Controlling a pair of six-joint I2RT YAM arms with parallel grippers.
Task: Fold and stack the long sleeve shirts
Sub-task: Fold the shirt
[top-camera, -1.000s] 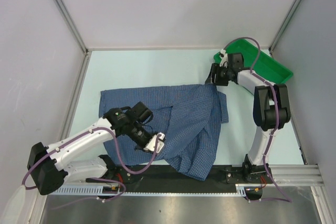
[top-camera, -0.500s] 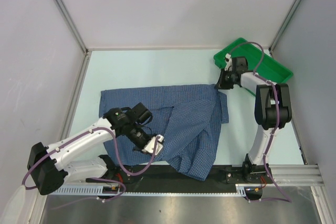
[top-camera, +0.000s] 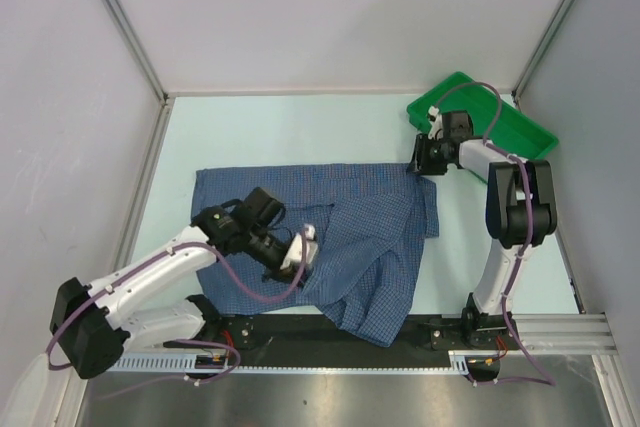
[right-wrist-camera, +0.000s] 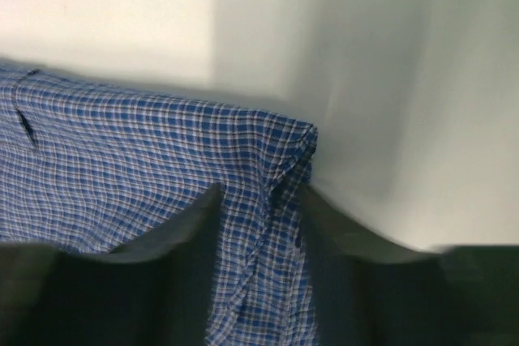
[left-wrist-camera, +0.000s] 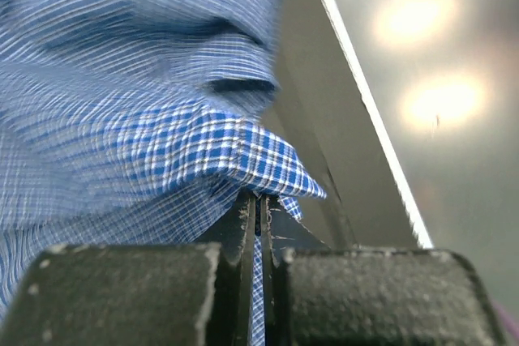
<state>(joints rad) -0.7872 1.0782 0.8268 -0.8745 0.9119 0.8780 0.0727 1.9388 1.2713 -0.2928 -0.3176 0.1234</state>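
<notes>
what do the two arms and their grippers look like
Both arms are white tube links with chunky black joints. The left arm shows mostly white, while the right arm has a large black middle section. A purple cable loops along each. The left gripper carries white pieces near its tip; the right gripper looks black. Up close, the fingers are dark and flat-faced.

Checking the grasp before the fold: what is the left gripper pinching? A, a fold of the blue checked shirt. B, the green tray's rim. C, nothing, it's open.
A: the left wrist view shows the left gripper closed on a fold of the blue checked shirt, fingers pressed together.
</notes>
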